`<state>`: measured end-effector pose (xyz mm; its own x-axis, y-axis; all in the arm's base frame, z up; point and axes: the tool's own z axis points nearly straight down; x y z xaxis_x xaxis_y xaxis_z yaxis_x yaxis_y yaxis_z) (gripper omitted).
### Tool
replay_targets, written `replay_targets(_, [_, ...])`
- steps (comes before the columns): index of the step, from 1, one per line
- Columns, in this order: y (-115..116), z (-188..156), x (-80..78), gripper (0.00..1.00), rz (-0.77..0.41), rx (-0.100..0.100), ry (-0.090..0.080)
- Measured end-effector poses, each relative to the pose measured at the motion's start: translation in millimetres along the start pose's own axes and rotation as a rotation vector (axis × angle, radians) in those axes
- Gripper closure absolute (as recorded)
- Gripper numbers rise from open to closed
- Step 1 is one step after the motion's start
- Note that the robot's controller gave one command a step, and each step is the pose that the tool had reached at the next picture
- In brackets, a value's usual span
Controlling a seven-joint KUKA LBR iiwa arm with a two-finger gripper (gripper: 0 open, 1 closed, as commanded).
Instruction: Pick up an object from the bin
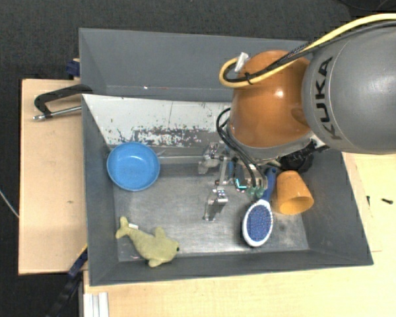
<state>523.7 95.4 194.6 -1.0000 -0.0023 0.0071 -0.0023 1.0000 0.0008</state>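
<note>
Metal tool (214, 179) spread beside oval bristly brush (257, 223).

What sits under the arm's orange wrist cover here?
The gripper, beside a blue-and-white brush and an orange cup. The brush's handle end is hidden by the cover.

even overhead light; scuffed white surface on bin (152, 114) back wall; soft shadows.

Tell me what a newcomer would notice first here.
The grey arm with its orange cover looms at upper right, its end effector over the middle of the bin. A bright blue bowl sits at the left; an orange cup lies at the right beside a blue oval brush.
</note>
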Motion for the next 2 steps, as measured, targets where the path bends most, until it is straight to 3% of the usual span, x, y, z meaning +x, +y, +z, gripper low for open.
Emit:
replay_targets(1, [52.8, 19.7, -55.5, 0.00, -0.021, -0.004, -0.014])
replay_targets(2, [137.9, 119.1, -61.4, 0.00, -0.454, -0.001, -0.008])
